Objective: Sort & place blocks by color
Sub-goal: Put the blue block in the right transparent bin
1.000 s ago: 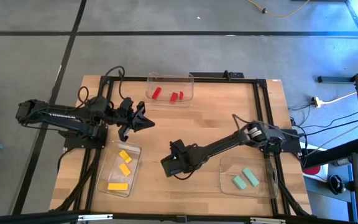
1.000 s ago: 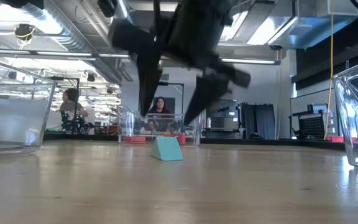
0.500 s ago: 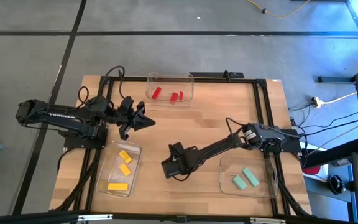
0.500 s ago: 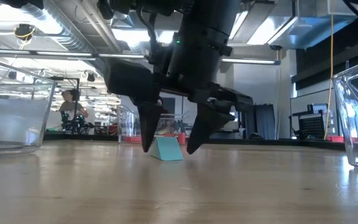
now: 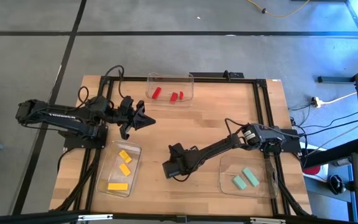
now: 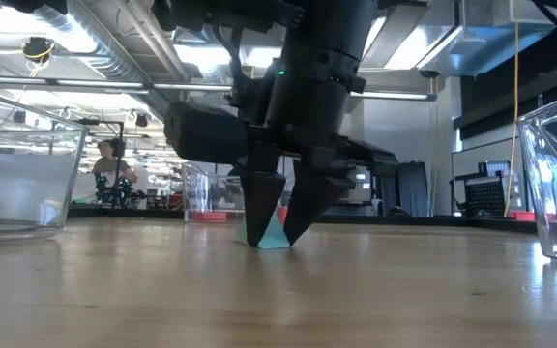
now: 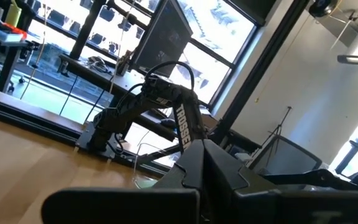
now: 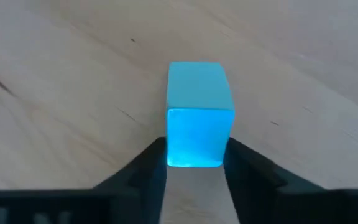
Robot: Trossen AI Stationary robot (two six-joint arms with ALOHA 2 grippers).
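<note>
A teal block (image 8: 199,112) lies on the wooden table near its middle; in the low view the teal block (image 6: 277,232) shows between two dark fingertips. My right gripper (image 8: 194,155) is down at the table, shut on it; in the high view my right gripper (image 5: 169,169) hides the block. My left gripper (image 5: 146,122) hangs shut and holding nothing above the table's left part. Red blocks (image 5: 157,93) lie in the far tray, yellow blocks (image 5: 124,168) in the near left tray, two teal blocks (image 5: 244,177) in the near right tray. My right gripper pinches the teal block's two opposite side faces (image 8: 173,143) between its two fingers, at the block's end nearest the wrist. The fingers (image 6: 259,217) come steeply down from above. The block rests flat on the table.
Three clear trays stand on the table: one at the far edge (image 5: 188,87), one near left (image 5: 107,171), one near right (image 5: 225,180). Bare wood lies between them. Beyond the far edge, people sit in the room (image 6: 249,169).
My right gripper has sunk until its fingertips stand at the table on either side of the teal block, and its fingers have shut from wide apart onto the block's sides. The block has stayed where it was.
</note>
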